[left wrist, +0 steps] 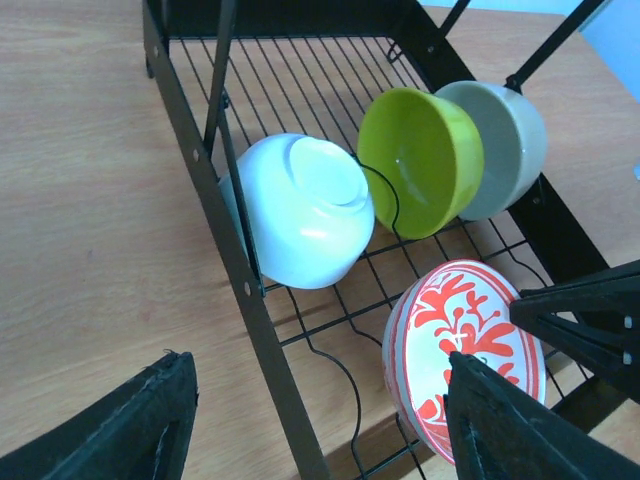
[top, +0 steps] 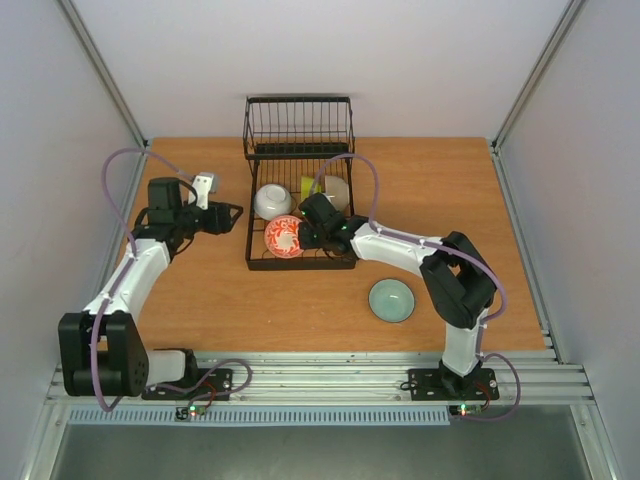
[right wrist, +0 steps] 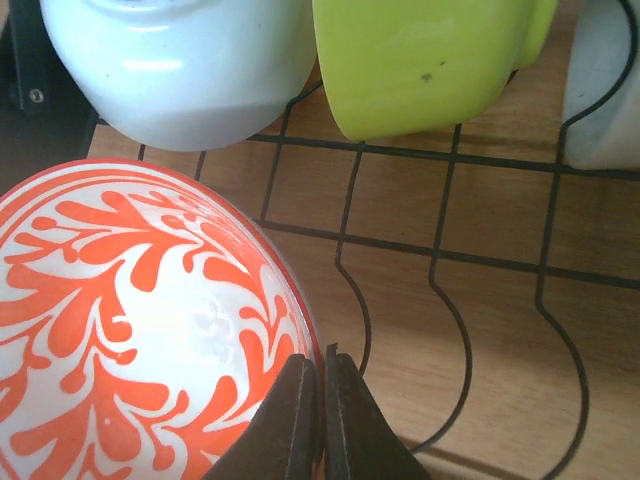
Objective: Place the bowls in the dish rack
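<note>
Clenched at six o'clock, my right claw (right wrist: 320, 358) touches the red-patterned bowl (right wrist: 130, 340); I'd nudge it gently upright in the dish rack (right wrist: 437, 255).

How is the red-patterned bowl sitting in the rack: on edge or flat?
On edge, leaning: the red-patterned bowl rests on its rim on the dish rack wires, with its patterned inside facing sideways, not flat.

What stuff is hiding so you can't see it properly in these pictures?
- Cream bowl: left wrist view, half hidden behind the yellow-green bowl; right wrist view, cut by the right edge.
- White bowl: its inside faces away from both wrist cameras.
- Pale teal bowl: only in the top view, too small for detail.
- Red-patterned bowl: right wrist view, cut by the left and bottom edges.
</note>
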Tool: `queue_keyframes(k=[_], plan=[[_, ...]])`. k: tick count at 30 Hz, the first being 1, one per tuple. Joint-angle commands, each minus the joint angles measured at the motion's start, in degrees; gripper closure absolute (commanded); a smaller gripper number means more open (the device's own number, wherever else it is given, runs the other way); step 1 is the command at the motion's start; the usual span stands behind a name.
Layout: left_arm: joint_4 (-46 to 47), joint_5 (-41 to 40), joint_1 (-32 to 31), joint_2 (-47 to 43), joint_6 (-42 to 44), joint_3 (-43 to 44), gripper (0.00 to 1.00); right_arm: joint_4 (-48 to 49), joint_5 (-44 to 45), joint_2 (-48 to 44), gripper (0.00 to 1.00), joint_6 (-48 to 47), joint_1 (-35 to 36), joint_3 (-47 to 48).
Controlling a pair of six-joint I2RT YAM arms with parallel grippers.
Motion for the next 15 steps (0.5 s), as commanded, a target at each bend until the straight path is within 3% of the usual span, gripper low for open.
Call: queue_keyframes(k=[1, 7, 15], plan=[[-2.8, 4.0, -0.6, 0.9, 0.6, 3.0, 0.3, -0.4, 3.2, -5.4, 0.99, -1.1, 1.0, -1.6], [-5.8, -3.4, -7.9, 1.4, 5.4, 3.4, 0.29, 0.4, 5.5, -7.7, 0.99, -2.3, 2.6, -1.4], [-6.6, -5.6, -10.5, 3.2, 6.6, 3.9, 0.28, 2.2, 6.4, -9.6, 0.99, -2.8, 3.5, -1.2]])
